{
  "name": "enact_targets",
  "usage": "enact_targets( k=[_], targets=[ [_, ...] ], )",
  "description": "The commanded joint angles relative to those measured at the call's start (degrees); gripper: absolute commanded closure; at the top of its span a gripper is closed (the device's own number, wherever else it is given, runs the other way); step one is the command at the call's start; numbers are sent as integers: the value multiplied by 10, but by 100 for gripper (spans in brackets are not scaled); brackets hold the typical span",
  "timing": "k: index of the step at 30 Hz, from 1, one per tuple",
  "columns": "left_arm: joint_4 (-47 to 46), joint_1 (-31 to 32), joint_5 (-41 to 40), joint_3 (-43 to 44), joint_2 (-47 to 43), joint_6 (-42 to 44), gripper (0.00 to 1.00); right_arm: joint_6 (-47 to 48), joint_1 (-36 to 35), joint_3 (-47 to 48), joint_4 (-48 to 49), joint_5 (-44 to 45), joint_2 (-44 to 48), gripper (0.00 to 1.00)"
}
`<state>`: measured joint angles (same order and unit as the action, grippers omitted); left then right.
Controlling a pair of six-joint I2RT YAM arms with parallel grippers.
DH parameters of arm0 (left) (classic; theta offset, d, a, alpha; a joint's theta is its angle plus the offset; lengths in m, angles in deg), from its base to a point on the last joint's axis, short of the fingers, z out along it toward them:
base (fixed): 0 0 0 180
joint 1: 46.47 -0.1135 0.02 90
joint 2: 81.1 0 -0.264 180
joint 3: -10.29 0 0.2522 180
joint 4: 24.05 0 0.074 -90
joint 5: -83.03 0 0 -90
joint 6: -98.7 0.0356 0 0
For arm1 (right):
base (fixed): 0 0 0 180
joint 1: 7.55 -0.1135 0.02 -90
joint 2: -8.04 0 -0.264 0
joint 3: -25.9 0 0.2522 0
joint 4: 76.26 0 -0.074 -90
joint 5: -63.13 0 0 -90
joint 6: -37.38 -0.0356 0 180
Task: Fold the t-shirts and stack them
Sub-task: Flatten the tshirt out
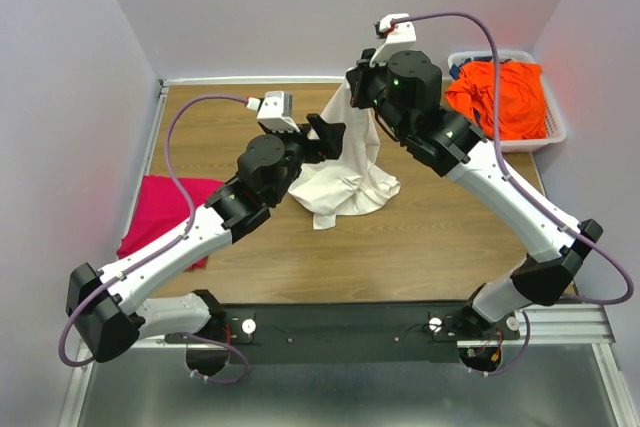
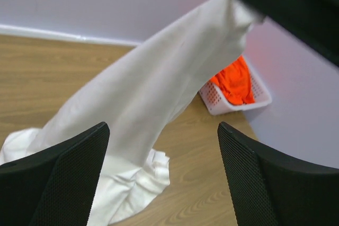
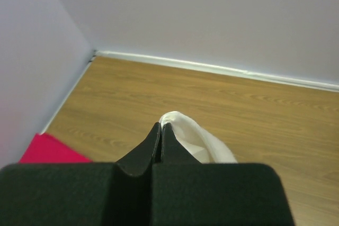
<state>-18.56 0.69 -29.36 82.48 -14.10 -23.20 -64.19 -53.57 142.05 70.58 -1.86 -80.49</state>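
My right gripper is shut on a pinch of the cream-white t-shirt and holds it high. The shirt hangs in a cone, its lower part bunched on the table. In the right wrist view the closed fingertips grip a fold of the white cloth. My left gripper is open beside the hanging shirt at mid height. Its fingers stand wide apart in front of the white cloth. The magenta-pink t-shirt lies at the table's left edge. The bright orange t-shirt is in the basket.
The white lattice basket stands at the back right corner and also shows in the left wrist view. Grey walls close the table at the back and sides. The pink shirt's corner shows in the right wrist view.
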Motion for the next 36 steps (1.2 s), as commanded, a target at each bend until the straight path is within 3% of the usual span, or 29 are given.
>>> enact_targets(
  k=[1, 8, 16, 22, 27, 28, 31, 32, 34, 35, 36],
  targets=[
    [-53, -4, -24, -23, -21, 31, 7, -56, 2, -21, -10, -121, 15, 100],
    [-90, -6, -27, -32, -38, 59, 3, -105, 2, -9, -20, -233, -16, 100],
    [-95, -6, -63, -10, -22, 71, 8, -153, 2, -6, -19, -324, -32, 100],
    [-74, -6, -81, -2, -13, 60, 32, -166, 1, -10, -19, -325, -23, 99],
    [-69, -10, -95, -9, -24, 47, 71, -172, 1, -8, -19, -339, -19, 99],
    [-68, -14, -97, -8, -27, 47, 85, -174, 2, -9, -19, -343, -19, 98],
    [-59, -18, -94, -5, -28, 45, 100, -171, 2, -16, -19, -318, -10, 80],
    [-55, -21, -93, -5, -29, 44, 100, -168, 2, -16, -19, -307, -9, 62],
    [-52, -21, -91, -7, -29, 42, 100, -156, 1, -13, -19, -261, -3, 43],
    [-48, -21, -90, -9, -30, 38, 100, -150, 2, -12, -19, -236, 6, 29],
    [-44, -22, -92, -10, -31, 34, 100, -146, 2, -15, -19, -208, 13, 23]
  ],
)
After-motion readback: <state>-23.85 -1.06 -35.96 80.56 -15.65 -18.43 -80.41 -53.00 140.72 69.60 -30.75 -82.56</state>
